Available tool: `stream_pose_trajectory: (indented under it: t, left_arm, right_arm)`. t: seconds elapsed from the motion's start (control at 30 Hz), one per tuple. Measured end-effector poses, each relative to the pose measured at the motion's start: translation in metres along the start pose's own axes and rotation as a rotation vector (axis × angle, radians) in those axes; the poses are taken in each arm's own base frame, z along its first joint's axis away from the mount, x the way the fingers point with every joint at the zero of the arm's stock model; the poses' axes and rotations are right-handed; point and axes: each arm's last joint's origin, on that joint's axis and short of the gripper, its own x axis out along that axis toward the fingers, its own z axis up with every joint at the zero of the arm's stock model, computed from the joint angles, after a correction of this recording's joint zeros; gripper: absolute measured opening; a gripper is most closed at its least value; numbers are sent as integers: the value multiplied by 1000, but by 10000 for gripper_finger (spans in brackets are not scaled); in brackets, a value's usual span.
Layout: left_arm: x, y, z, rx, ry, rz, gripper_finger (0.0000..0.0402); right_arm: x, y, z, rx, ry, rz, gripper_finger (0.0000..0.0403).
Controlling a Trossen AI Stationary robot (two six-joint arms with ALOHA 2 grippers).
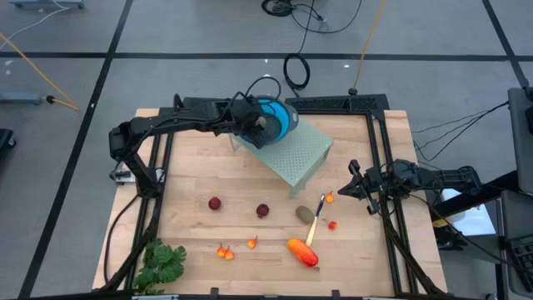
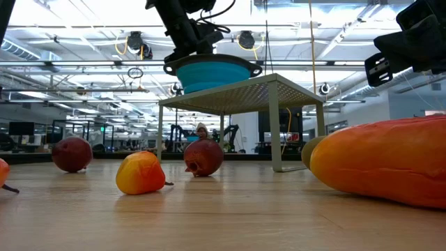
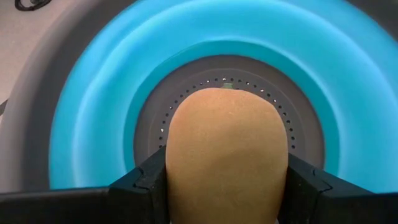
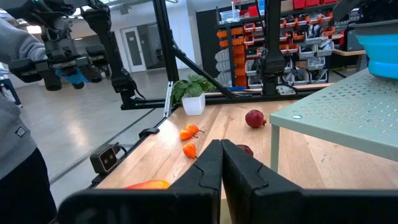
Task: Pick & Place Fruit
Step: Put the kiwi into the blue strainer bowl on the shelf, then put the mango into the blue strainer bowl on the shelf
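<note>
My left gripper (image 3: 227,193) hangs over the blue bowl (image 1: 281,117), which stands on the pale green perforated stand (image 1: 298,154), and is shut on an olive-brown oval fruit (image 3: 227,149). On the wooden table lie two dark red balls (image 1: 215,203) (image 1: 262,211), another olive-brown oval (image 1: 305,214), a long orange-red piece (image 1: 302,252) and tiny orange-red bits (image 1: 223,252). My right gripper (image 4: 222,163) waits shut and empty at the table's right edge. My left gripper pinches the olive-brown oval by its two opposite sides (image 3: 171,177), one dark finger (image 3: 143,183) on each side. The fingers slant down from the table's left. The fruit hangs clear above the bowl's grey perforated bottom (image 3: 298,118), its rounded end pointing into the bowl.
A yellow-handled knife (image 1: 316,221) lies beside the loose oval. A leafy green bunch (image 1: 161,262) sits at the near left corner. Black frame rails (image 1: 379,150) run along the table's sides. A person's grey sleeve (image 4: 15,43) shows beyond the table.
</note>
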Motion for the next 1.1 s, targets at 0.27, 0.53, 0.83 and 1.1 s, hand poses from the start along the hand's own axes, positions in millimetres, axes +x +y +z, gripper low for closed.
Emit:
stream_pose_trajectory:
  t: [0.27,0.53,0.83,1.1]
  left_arm:
    - [0,0,0,2,0,0,221]
    - [0,0,2,5,-16,-4,253]
    - [0,-1,6,20,-56,-14,268]
    - [-8,6,9,3,-77,-9,269]
  right_arm:
    - [0,0,0,0,0,0,0]
    - [0,0,0,0,0,0,0]
    - [0,0,0,17,0,0,0]
    - [0,0,0,78,0,0,0]
